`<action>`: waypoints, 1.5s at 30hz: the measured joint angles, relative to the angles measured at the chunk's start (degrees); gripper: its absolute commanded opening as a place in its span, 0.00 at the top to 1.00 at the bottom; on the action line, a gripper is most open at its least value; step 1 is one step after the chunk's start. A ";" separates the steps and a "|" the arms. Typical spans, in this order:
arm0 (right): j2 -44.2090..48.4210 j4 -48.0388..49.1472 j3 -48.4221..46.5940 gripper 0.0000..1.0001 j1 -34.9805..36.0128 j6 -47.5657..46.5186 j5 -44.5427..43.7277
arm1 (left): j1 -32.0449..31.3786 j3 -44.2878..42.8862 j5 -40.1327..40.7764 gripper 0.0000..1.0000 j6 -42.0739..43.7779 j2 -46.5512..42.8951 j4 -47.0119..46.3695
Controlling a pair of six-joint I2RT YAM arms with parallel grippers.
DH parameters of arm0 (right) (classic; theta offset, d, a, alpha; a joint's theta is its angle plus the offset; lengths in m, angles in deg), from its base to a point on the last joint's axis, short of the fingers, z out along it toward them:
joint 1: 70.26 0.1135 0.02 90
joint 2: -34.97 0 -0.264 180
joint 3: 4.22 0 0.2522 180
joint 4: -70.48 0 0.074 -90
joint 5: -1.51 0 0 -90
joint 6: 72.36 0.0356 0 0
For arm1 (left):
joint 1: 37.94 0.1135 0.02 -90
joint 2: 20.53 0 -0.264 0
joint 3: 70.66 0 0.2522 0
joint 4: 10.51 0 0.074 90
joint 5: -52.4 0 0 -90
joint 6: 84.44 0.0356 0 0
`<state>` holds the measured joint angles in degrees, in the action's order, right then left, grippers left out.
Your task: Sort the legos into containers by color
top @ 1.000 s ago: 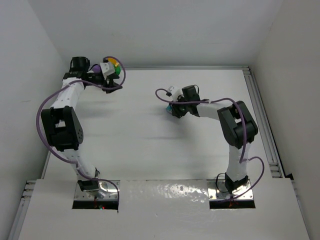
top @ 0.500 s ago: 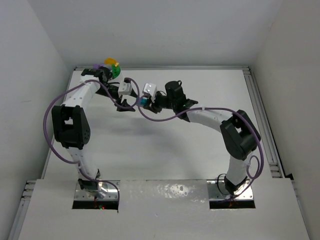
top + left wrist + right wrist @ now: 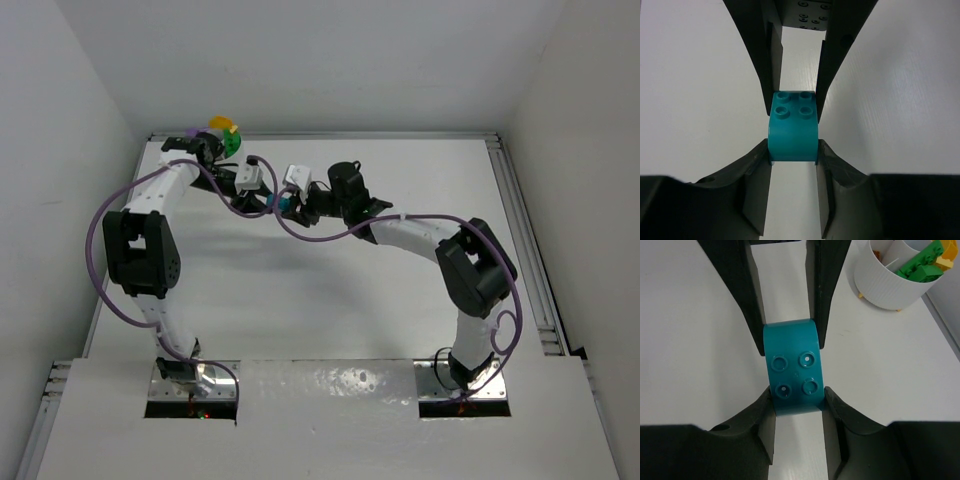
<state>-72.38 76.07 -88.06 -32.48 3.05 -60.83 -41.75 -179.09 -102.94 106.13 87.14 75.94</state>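
Observation:
A teal lego [image 3: 283, 203] hangs above the table between my two grippers, which meet tip to tip. In the left wrist view my left gripper [image 3: 792, 155] is shut on the near end of the teal lego [image 3: 792, 132], and the right gripper's fingers [image 3: 767, 60] clamp its far end. In the right wrist view my right gripper [image 3: 798, 405] is shut on the same teal lego [image 3: 794, 365]. The white divided bowl [image 3: 895, 287] holds green, yellow and orange legos and stands at the table's far left corner [image 3: 222, 135].
The left arm's purple cable loops beside the meeting point [image 3: 240, 200]. The table's back wall runs just behind the bowl. A raised rail [image 3: 520, 230] lines the right edge of the table.
My right gripper carried the teal lego left across the table. My left gripper swung away from the bowl to meet it and closed on the lego's other end.

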 measured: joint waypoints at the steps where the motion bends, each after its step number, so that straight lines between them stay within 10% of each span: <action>1: 0.00 0.11 0.00 1.00 0.02 0.22 0.02 | 0.02 -0.02 -0.07 0.80 0.07 0.00 -0.09; 5: -0.04 0.46 0.00 0.97 0.13 1.01 0.07 | 0.02 -0.04 -0.42 0.98 -0.55 0.00 -0.39; 11: -0.24 4.24 1.16 0.15 0.09 6.23 -3.85 | 0.00 -0.04 -0.04 1.00 -13.90 0.00 -5.22; 14: -0.07 8.33 3.45 0.07 -0.66 11.23 -8.35 | 0.02 0.24 5.68 1.00 -36.96 -0.35 -17.57; 19: 1.16 9.33 7.91 0.04 -4.61 16.22 -14.78 | 2.05 -5.73 26.27 1.00 -67.32 -0.04 -29.07; 25: 4.57 8.39 10.51 0.04 -6.43 16.46 -18.56 | 5.11 -31.91 43.04 1.00 -82.44 6.67 -25.79; 45: 5.64 7.39 12.63 0.04 -6.03 18.91 -18.08 | 9.86 -34.69 59.23 1.00 -93.74 18.03 -31.41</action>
<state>-66.74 83.46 -75.43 -38.51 21.96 -78.90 -31.89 -213.78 -43.71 12.39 105.18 44.53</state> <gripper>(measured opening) 0.961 0.344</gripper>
